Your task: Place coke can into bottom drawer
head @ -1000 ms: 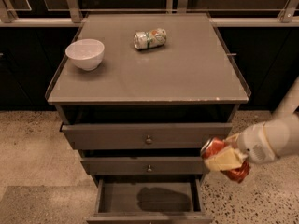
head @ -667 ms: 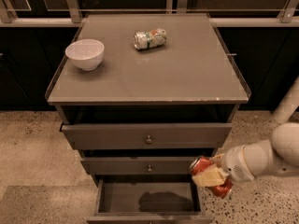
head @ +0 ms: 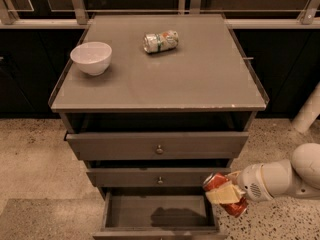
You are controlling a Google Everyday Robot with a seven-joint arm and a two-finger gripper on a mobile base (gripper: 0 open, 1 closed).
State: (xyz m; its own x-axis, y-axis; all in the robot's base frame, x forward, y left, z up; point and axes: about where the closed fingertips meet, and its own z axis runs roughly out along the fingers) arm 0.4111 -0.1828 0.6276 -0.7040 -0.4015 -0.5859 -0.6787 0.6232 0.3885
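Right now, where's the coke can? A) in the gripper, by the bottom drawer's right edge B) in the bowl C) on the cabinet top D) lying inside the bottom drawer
A: the gripper is shut on the coke can at the right edge of the open bottom drawer.

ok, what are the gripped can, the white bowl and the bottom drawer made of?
The coke can, held in the gripper at the right side of the bottom drawer: thin metal, likely aluminium; glossy red paint, silvery end. The bowl: probably glazed ceramic, smooth white sheen; could be plastic. The drawer: matte grey-brown panels, laminate or painted board, unclear which.
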